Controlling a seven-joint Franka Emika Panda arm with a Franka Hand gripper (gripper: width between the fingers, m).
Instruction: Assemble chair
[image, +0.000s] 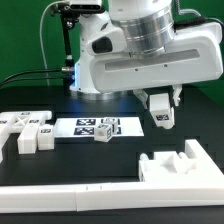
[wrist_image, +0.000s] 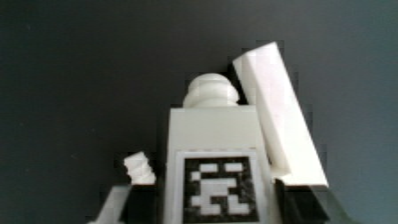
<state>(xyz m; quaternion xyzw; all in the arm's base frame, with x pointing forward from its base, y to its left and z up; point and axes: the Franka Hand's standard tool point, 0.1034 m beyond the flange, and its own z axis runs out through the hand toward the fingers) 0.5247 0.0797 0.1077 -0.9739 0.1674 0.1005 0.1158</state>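
My gripper (image: 161, 110) hangs over the black table at the exterior view's right. It is shut on a white blocky chair piece (image: 164, 120) with a black-and-white tag. The wrist view shows that piece (wrist_image: 214, 140) between my fingers (wrist_image: 135, 198), with a rounded peg (wrist_image: 210, 90) at its far end. A flat white panel (wrist_image: 278, 110) shows beside the piece in that view. Other chair pieces (image: 25, 130) are grouped at the exterior view's left. A notched white part (image: 185, 162) lies at the front right.
The marker board (image: 85, 126) lies mid-table with a small tagged cube (image: 102, 135) at its front edge. A long white rail (image: 90, 195) runs along the front. The arm's white body (image: 140, 50) fills the upper part of the exterior view. A small white bit (wrist_image: 135, 163) lies below the held piece.
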